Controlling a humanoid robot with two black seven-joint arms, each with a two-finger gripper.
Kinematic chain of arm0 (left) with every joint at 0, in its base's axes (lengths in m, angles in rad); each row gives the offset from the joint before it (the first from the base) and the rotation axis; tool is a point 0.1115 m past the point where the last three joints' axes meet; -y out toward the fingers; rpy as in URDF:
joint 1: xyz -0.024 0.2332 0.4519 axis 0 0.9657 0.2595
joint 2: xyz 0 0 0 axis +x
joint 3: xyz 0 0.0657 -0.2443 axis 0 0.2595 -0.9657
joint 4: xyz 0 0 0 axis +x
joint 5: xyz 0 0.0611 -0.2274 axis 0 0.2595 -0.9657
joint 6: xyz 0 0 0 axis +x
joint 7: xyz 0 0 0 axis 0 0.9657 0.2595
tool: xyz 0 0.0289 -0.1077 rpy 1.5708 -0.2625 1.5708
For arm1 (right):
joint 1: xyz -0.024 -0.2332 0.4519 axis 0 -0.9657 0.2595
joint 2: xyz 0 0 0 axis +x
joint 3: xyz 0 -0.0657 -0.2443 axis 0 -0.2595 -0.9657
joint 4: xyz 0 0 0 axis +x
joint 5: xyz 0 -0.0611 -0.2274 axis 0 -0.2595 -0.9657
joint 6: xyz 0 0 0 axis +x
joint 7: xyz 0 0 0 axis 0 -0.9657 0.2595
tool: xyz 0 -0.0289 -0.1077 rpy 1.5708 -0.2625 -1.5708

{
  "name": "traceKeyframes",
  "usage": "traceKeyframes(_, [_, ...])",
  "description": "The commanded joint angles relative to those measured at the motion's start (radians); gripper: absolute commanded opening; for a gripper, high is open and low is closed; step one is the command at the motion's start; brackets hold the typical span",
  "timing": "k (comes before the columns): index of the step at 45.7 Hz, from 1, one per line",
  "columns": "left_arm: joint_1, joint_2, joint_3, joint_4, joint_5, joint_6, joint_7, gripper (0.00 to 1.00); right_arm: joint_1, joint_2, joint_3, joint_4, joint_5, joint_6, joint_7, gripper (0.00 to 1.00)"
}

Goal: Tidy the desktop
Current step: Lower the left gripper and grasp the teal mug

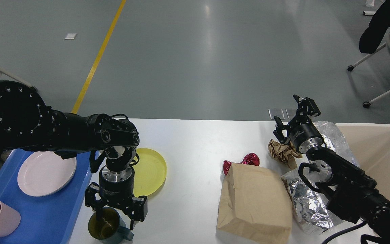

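White desktop (188, 142) fills the lower frame. At lower left, the left gripper (116, 211) hangs spread wide over the green mug (108, 226). Go straight down, then pinch its rim. At right, the right gripper (295, 117) waits spread wide, empty.

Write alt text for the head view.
The left tool hangs open over a dark green ceramic mug on the white rectangular desktop, beside a round yellow plastic plate. The right tool is open above crumpled brown paper.
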State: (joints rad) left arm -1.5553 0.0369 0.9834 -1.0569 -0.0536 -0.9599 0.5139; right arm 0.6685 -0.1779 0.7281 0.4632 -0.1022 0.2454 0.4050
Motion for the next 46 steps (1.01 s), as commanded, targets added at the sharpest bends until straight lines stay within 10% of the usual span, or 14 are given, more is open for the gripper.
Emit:
traceKeyframes(1, [0.023, 0.000, 0.000, 0.003, 0.000, 0.000, 0.000, 0.97, -0.001, 0.000, -0.001, 0.000, -0.001, 0.000, 0.000, 1.00])
traceKeyframes(30, [0.035, 0.003, 0.001, 0.008, 0.000, 0.003, -0.003, 0.96, -0.001, 0.000, 0.001, 0.002, 0.001, 0.000, 0.000, 1.00])
traceKeyframes(46, [0.047, 0.001, 0.000, 0.012, 0.000, 0.158, -0.005, 0.96, 0.000, 0.000, -0.001, 0.002, 0.001, 0.000, 0.000, 1.00])
